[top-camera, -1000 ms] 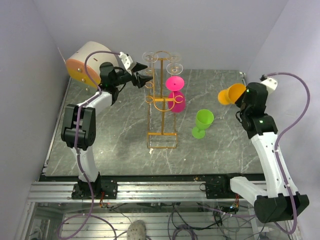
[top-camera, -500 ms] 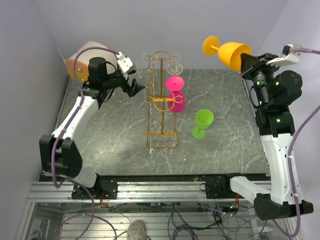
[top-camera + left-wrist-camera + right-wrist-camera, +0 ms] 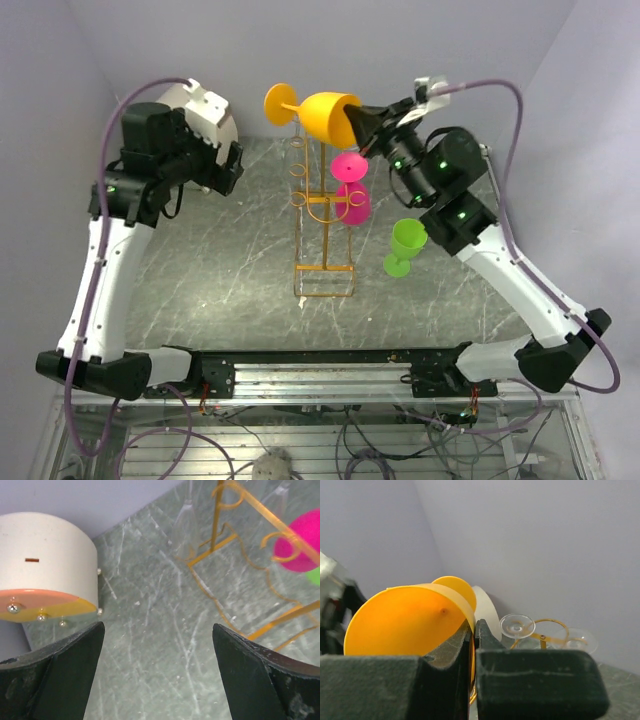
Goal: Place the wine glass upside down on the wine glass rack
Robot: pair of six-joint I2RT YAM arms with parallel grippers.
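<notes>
Orange wine glass [image 3: 325, 114] in right hand [image 3: 353, 126], thin golden wire rack [image 3: 324, 267]

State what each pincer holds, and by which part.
The right pincer pinches the orange wine glass by its bowl rim. The left pincer is open and holds nothing.

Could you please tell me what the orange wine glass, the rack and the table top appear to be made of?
The orange wine glass looks like plastic: solid colour, thin rim, soft sheen. The rack seems thin metal wire, glossy golden-orange, bent into rings and arches. The table top is grey stone or stone-look laminate, white-veined with faint sheen; I cannot tell which.
</notes>
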